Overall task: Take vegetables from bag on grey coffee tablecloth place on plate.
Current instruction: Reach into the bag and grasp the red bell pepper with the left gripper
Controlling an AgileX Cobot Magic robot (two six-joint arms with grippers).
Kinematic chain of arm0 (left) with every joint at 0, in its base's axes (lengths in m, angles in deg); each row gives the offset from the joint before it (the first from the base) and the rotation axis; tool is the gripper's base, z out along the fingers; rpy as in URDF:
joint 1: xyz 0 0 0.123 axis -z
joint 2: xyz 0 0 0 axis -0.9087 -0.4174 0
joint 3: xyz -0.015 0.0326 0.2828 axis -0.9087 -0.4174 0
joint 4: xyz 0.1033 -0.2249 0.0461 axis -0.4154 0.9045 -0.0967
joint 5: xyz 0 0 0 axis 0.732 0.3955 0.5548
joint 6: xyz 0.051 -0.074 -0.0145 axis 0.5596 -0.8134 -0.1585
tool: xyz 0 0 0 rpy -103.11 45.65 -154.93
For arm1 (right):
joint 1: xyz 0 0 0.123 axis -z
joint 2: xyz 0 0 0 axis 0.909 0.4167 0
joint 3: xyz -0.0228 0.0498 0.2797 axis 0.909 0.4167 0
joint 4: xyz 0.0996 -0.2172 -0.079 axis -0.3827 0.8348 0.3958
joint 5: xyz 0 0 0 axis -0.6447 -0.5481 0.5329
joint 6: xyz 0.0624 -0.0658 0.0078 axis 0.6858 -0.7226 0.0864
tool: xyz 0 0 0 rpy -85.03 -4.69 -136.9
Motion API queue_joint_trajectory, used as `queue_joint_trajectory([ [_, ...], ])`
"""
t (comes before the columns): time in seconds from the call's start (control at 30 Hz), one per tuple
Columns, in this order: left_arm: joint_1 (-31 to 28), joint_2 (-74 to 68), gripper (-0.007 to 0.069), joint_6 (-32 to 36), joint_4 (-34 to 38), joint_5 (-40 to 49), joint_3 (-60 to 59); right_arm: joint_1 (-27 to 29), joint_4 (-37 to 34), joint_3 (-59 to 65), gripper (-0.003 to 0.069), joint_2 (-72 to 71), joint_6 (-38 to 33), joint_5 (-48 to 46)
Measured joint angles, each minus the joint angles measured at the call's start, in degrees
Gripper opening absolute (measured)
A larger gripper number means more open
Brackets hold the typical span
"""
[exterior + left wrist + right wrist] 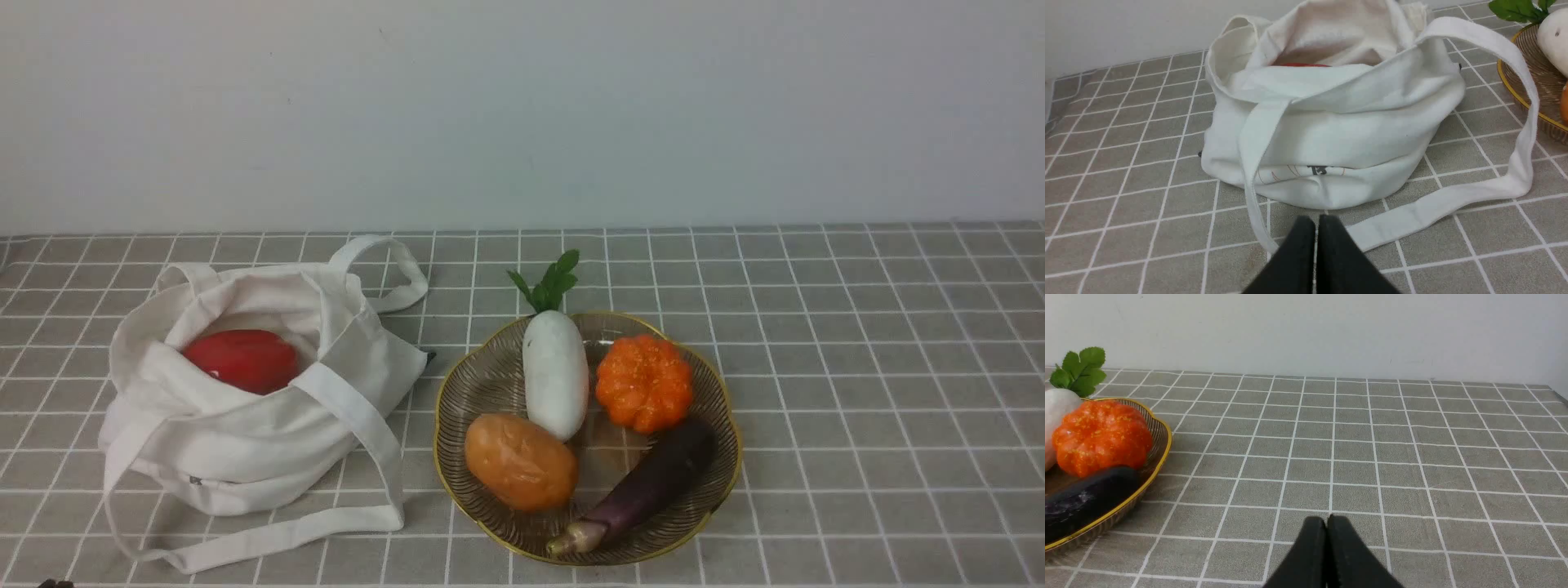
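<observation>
Black left gripper point(1315, 221), pinched shut, hovers before a soft off-white cloth tote bag point(245, 445); the right gripper point(1327, 520) is closed too. Frame left, a glossy red bell pepper point(241, 359) sits inside, beside the gold-rimmed glass plate point(478, 384). A flat strap point(359, 408) draped at the mouth could snag a claw.

Plain pale wall point(522, 106) (faintly bluish), soft even lighting
</observation>
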Motion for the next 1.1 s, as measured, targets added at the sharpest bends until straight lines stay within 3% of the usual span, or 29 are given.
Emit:
queue_joint_trajectory([
  [1.1,0.00,0.00,-0.0005,0.19,-0.43,-0.16,0.00,0.00,0.00,0.00,-0.0019,0.00,0.00,0.00],
])
